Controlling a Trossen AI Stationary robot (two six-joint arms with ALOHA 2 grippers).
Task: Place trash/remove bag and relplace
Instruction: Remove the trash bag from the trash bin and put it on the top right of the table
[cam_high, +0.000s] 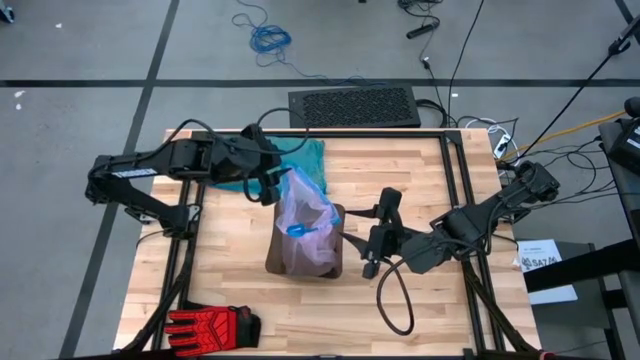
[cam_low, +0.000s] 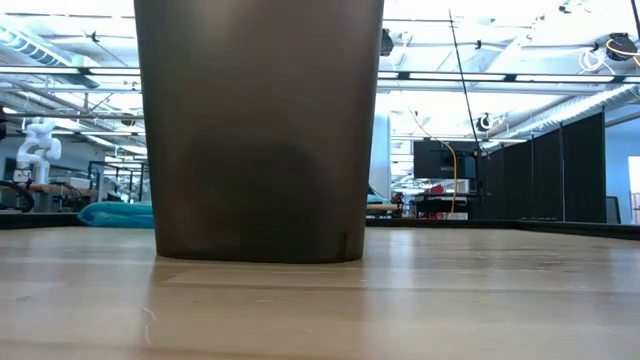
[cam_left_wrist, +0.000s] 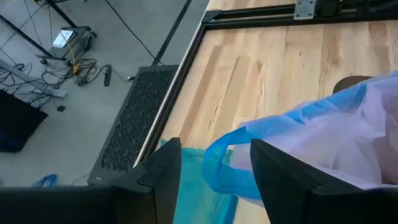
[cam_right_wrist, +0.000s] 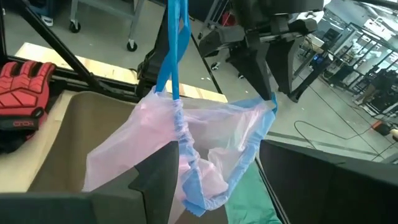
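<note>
Left wrist view is showing the left gripper (cam_left_wrist: 214, 171) with its fingers (cam_left_wrist: 163, 177) standing apart, the blue rim loop of the pale lilac-pink bag (cam_left_wrist: 348, 134) lying between them without being pinched, and the teal-green bag (cam_left_wrist: 196, 193) lying on the bench (cam_left_wrist: 273, 68) beneath. Right gripper (cam_right_wrist: 214, 180) is likewise holding its fingers (cam_right_wrist: 158, 177) parted, just beside the bag's gathered blue rim, nothing clamped. High view is listing the bag (cam_high: 303, 222) sitting in the brown bin (cam_high: 337, 262) at bench centre, the teal-green bag (cam_high: 305, 158) behind it, and a red-and-black glove (cam_high: 212, 326) at the near left corner.
</note>
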